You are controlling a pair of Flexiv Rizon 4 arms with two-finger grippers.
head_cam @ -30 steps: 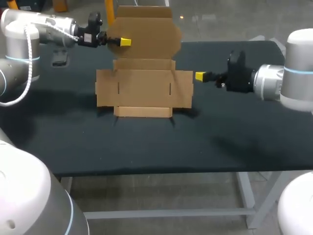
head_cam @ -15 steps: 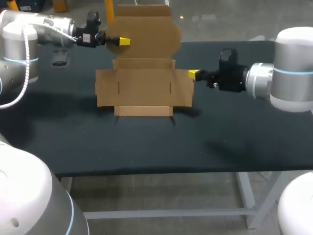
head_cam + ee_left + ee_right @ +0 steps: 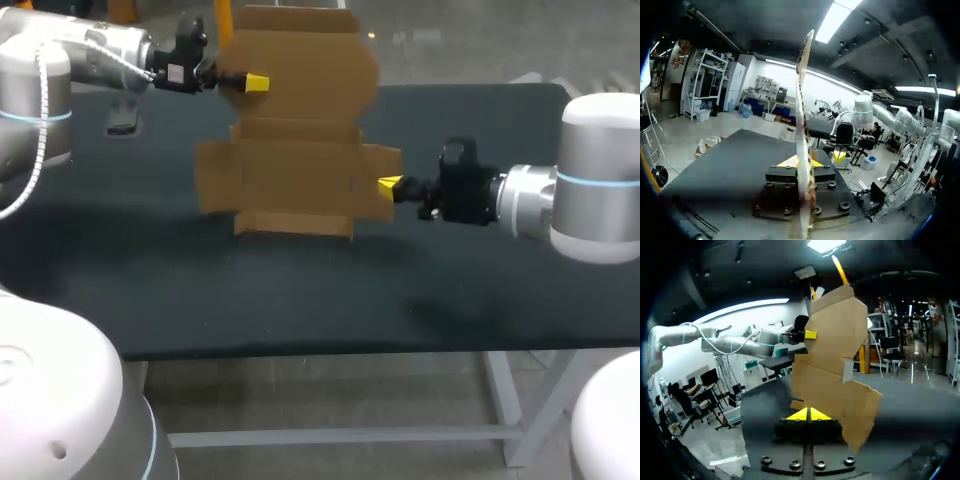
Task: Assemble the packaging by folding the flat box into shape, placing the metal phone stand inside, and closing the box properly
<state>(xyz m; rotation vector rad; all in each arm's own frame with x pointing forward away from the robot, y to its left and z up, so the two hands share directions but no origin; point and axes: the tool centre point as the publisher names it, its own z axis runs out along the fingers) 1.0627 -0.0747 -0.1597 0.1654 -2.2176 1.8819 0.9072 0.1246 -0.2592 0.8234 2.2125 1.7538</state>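
Note:
The flat brown cardboard box (image 3: 295, 150) stands tilted up off the black table (image 3: 300, 290), its lid at the top and its lower flaps near the cloth. My left gripper (image 3: 255, 83) is shut on the lid's left edge; in the left wrist view the cardboard (image 3: 802, 125) runs edge-on between its fingers. My right gripper (image 3: 388, 184) is shut, empty, with its yellow tips against the box's right side flap (image 3: 378, 180). From the right wrist, the box (image 3: 832, 355) rises just ahead of the shut tips (image 3: 809, 414). No phone stand can be made out.
A small dark object (image 3: 122, 125) lies on the table at the far left, under my left arm. The table's front edge (image 3: 320, 350) runs below the box, with open cloth between the two.
My right gripper has moved left and toward the front until it touches the box's right flap. The box has shifted slightly. The left gripper keeps its hold on the lid.

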